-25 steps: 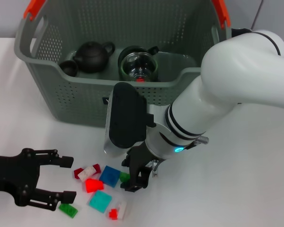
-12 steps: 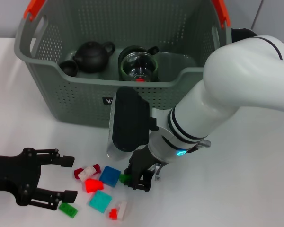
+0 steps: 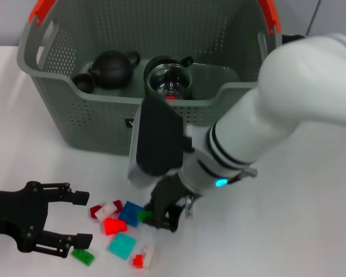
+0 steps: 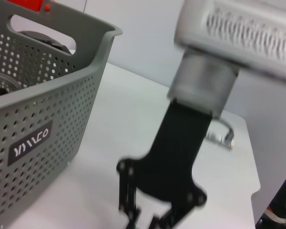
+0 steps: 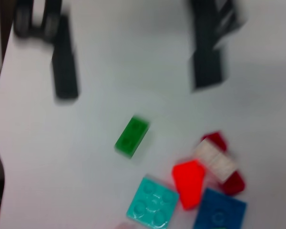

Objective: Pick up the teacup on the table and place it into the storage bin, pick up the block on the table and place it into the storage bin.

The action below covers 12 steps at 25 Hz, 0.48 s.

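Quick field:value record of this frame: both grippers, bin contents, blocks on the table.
right gripper: low over the block pile, shut on small green block
left gripper: open, held above table beside the blocks
storage bin: holds black teapot, glass cup
loose blocks: blue, teal, bright red, green

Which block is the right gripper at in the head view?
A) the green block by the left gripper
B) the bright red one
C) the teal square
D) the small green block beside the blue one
D: the right gripper is down on the small green block next to the blue block; the teal block, the bright red block and the other green block near the left gripper lie apart from it.
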Each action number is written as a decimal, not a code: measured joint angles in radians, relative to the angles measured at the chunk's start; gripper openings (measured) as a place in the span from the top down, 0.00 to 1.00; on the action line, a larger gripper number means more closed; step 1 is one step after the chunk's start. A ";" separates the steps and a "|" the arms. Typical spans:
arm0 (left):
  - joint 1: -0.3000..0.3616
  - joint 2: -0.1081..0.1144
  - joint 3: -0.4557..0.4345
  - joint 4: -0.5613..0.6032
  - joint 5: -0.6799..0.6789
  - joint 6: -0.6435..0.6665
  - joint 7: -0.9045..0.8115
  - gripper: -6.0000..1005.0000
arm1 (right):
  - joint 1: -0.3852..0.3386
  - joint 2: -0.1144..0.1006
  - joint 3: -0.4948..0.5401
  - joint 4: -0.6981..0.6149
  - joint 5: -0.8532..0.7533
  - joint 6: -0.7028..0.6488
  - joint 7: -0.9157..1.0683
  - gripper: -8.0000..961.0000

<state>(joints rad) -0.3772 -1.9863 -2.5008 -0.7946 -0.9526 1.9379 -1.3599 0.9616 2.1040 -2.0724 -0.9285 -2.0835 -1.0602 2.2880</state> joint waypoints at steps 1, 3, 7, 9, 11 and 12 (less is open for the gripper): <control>0.001 0.001 0.000 0.000 0.000 0.001 -0.001 0.11 | -0.011 -0.001 0.041 -0.026 -0.020 -0.025 0.002 0.81; 0.003 0.002 -0.001 0.000 0.000 0.003 -0.003 0.11 | -0.030 -0.004 0.131 -0.085 -0.064 -0.077 0.004 0.81; 0.004 0.004 -0.003 0.000 0.000 0.004 -0.007 0.11 | -0.064 -0.004 0.343 -0.239 -0.118 -0.205 -0.010 0.81; 0.005 0.005 -0.003 0.000 0.000 0.004 -0.007 0.11 | -0.067 -0.005 0.459 -0.300 -0.120 -0.240 -0.019 0.82; 0.005 0.004 -0.003 0.000 0.000 0.004 -0.006 0.11 | -0.059 -0.006 0.568 -0.327 -0.119 -0.251 -0.027 0.82; 0.004 0.003 -0.003 0.000 0.000 0.004 -0.006 0.11 | -0.051 -0.007 0.621 -0.327 -0.118 -0.249 -0.033 0.82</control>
<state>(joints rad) -0.3733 -1.9837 -2.5039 -0.7945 -0.9526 1.9418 -1.3654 0.9106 2.0973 -1.4518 -1.2558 -2.2017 -1.3095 2.2555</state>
